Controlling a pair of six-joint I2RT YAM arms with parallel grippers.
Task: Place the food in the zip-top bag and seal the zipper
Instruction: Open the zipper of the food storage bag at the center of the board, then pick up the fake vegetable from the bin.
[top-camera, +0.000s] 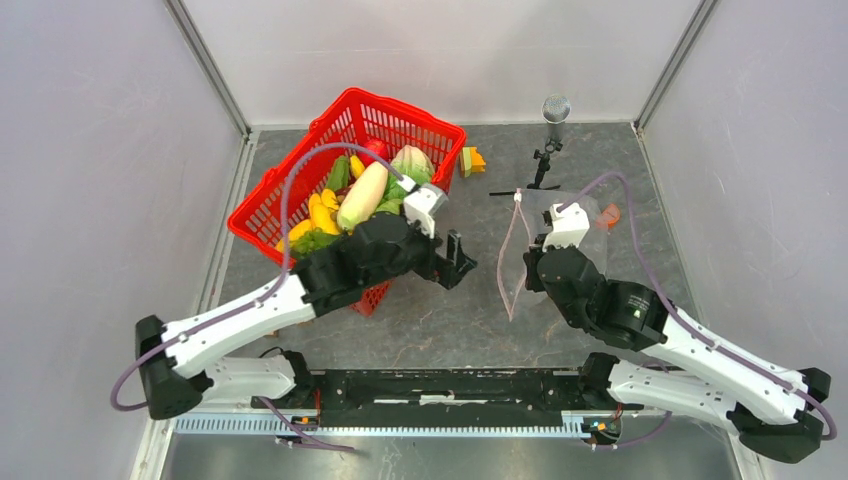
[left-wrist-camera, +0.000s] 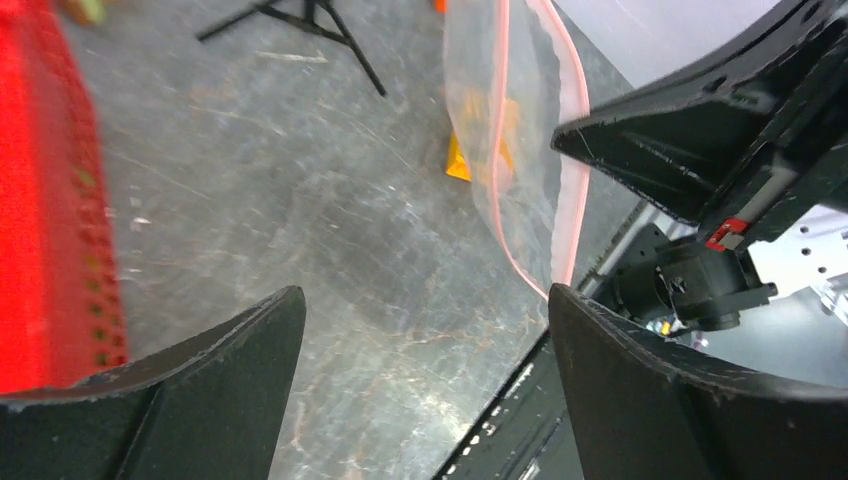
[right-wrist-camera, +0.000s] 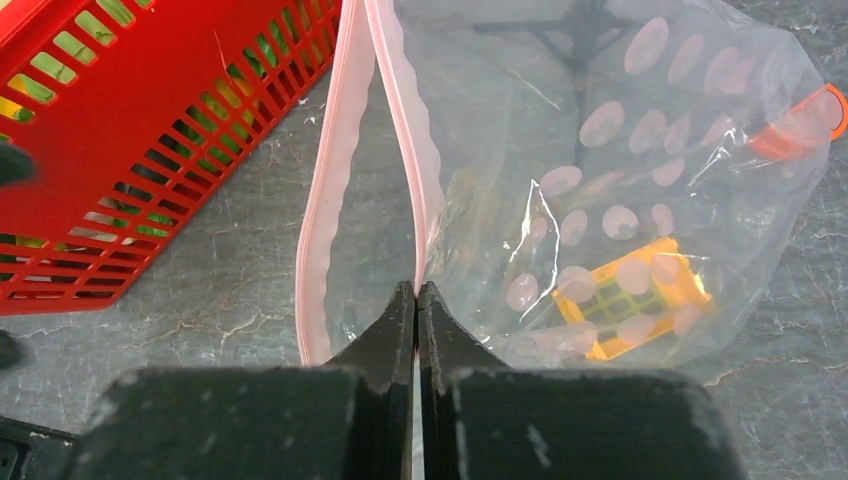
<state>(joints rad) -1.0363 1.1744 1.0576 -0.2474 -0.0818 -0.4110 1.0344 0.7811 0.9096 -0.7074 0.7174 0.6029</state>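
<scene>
Now, left gripper (top-camera: 458, 260) wide and empty between basket (top-camera: 275, 190) and bag (right-wrist-camera: 520, 120), right gripper (right-wrist-camera: 415, 300) pinching the zipper (right-wrist-camera: 318, 210), bag mouth parted, food (top-camera: 365, 195) in basket.

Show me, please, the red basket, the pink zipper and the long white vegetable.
red basket (top-camera: 262, 205): top view, its left wall.
zipper (right-wrist-camera: 325, 190): right wrist view, left pink strip.
long white vegetable (top-camera: 363, 195): top view, its middle.
</scene>
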